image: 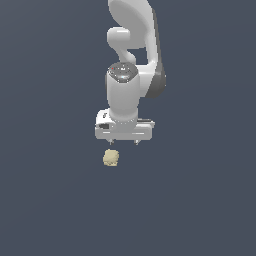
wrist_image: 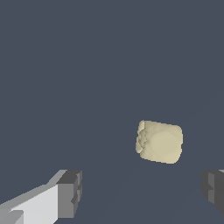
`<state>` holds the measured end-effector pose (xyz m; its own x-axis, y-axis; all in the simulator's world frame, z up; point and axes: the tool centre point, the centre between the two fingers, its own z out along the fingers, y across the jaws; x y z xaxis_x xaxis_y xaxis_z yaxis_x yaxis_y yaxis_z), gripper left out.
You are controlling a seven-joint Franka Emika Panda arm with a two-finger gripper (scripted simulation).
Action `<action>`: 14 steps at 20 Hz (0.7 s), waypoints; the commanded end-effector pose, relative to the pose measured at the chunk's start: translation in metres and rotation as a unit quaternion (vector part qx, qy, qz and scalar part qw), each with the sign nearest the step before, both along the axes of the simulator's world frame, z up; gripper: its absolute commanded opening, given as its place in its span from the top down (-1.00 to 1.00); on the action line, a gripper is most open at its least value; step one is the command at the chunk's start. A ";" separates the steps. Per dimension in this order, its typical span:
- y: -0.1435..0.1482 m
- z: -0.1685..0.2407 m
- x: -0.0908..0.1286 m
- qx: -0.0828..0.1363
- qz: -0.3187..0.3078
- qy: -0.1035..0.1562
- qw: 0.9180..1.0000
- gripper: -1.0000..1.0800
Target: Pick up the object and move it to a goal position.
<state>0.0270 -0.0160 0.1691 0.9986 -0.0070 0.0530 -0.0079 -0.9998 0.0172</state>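
Observation:
The object is a small lumpy pale beige-yellow chunk lying on the dark grey floor, just below the white gripper in the exterior view. My gripper hangs above it, slightly toward the exterior view's right, with its short fingertips spread wide apart. In the wrist view the object lies ahead of the gripper, off the line between the two grey fingertips, and touches neither. The gripper is open and holds nothing.
A plain dark grey floor fills both views. The white arm rises behind the gripper toward the top of the exterior view. No goal marker shows.

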 end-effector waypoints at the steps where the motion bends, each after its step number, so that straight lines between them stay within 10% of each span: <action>1: -0.016 -0.019 0.002 0.003 -0.020 0.007 1.000 -0.92; 14: -0.064 -0.079 0.002 0.011 -0.079 0.026 0.996 -0.92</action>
